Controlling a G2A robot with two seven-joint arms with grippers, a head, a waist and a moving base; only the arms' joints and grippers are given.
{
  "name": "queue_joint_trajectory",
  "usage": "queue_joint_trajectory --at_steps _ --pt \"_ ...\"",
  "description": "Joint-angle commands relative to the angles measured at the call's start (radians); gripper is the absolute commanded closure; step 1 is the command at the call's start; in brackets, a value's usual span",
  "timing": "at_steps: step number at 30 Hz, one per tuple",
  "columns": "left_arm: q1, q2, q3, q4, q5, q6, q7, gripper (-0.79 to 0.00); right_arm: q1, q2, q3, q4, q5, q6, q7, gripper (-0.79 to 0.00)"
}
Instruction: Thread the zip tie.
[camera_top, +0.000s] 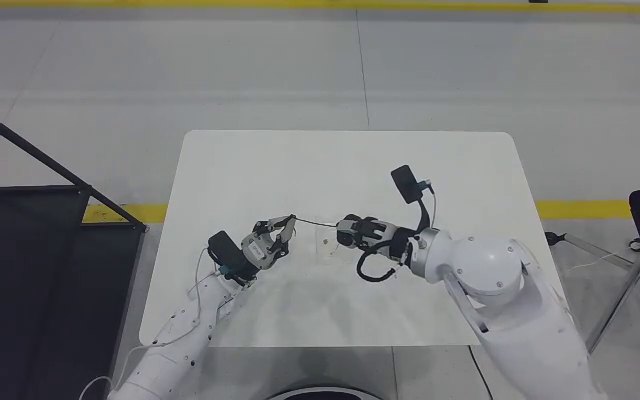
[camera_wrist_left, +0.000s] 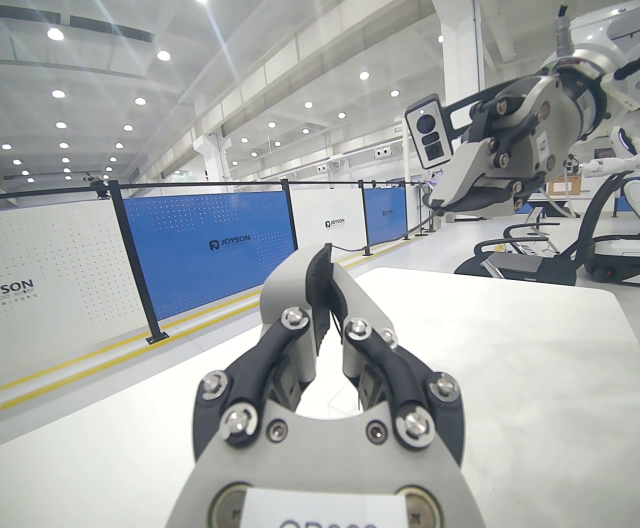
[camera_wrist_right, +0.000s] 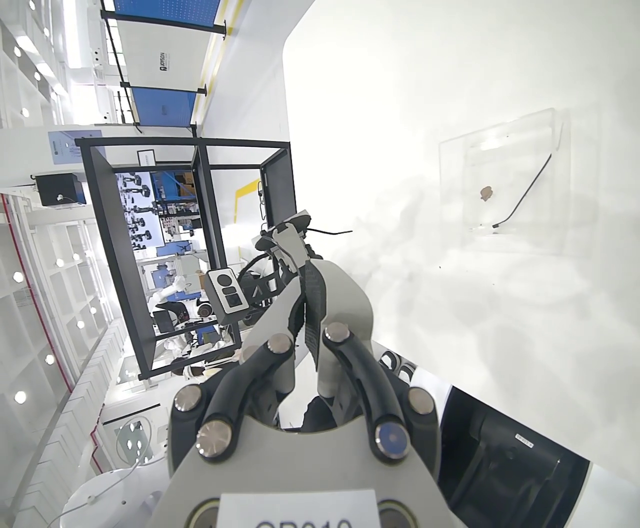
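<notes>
A thin black zip tie (camera_top: 315, 221) hangs stretched above the middle of the white table (camera_top: 350, 160), held between my two grippers. My left gripper (camera_top: 287, 226) is shut on one end; in its own wrist view its pads (camera_wrist_left: 320, 280) press together with the tie (camera_wrist_left: 345, 247) leading away from the tips. My right gripper (camera_top: 343, 229) is shut on the other end, and the left wrist view shows the tie reaching its fingertips (camera_wrist_left: 442, 202). In the right wrist view a short free end of the tie (camera_wrist_right: 330, 232) sticks out past the left gripper (camera_wrist_right: 292, 225).
A clear plastic block (camera_top: 326, 243) lies on the table just below the stretched tie. The right wrist view shows that block (camera_wrist_right: 505, 180) with a second black tie (camera_wrist_right: 527, 190) lying in it. Bare table lies all around it.
</notes>
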Motion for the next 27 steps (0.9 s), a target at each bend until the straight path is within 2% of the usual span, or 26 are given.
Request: queue_joint_trajectory --at_steps 1,12,23,27 --pt "0.000 0.000 0.000 0.000 0.000 0.000 0.000 0.000 0.001 0.000 -0.001 0.001 0.001 0.003 -0.001 0.000" --pt "0.000 0.000 0.000 0.000 0.000 0.000 0.000 0.000 0.011 0.000 -0.004 0.011 0.017 0.006 -0.006 0.000" --pt "0.000 0.000 0.000 0.000 0.000 0.000 0.000 0.000 0.000 -0.011 -0.008 0.023 0.087 -0.050 -0.084 0.000" --pt "0.000 0.000 0.000 0.000 0.000 0.000 0.000 0.000 0.003 -0.010 -0.013 0.024 0.076 -0.036 -0.078 0.000"
